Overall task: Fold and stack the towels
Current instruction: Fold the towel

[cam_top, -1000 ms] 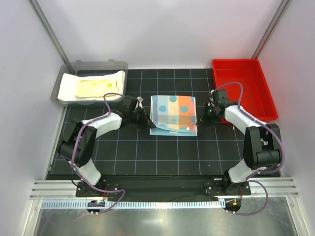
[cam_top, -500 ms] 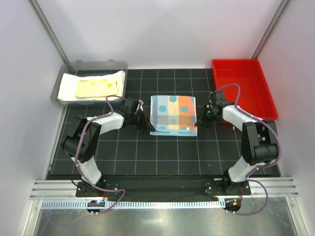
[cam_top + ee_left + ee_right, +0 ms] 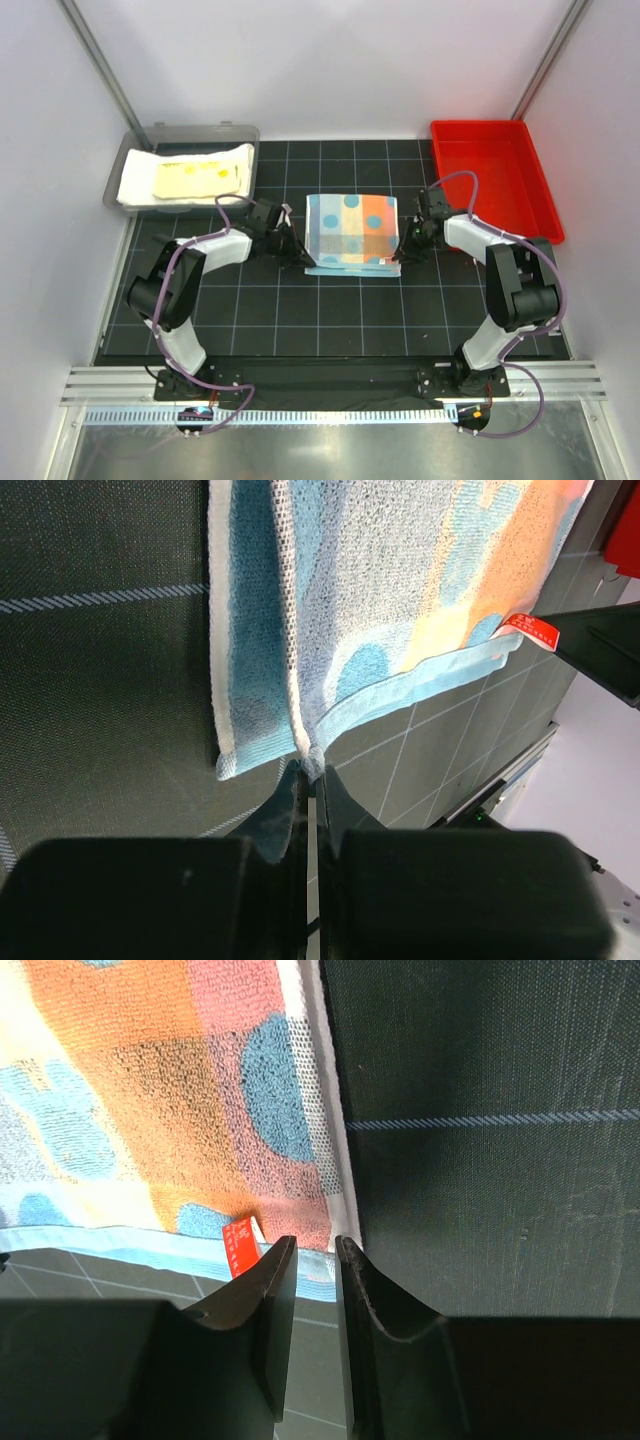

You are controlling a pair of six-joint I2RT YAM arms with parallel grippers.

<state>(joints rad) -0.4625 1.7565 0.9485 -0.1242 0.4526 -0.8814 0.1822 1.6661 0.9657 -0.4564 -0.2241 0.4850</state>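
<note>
Right wrist: illegible red tag (image 3: 240,1245) on towel (image 3: 150,1110)

Red tray (image 3: 490,170) far right, grey bin (image 3: 190,130) far left — black gridded mat (image 3: 340,310).

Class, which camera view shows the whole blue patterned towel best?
Top external: the blue patterned towel lies entire, with all four sides in frame. Left wrist shows only its near edge, close up; right wrist shows only the near-right corner by the red label.
</note>
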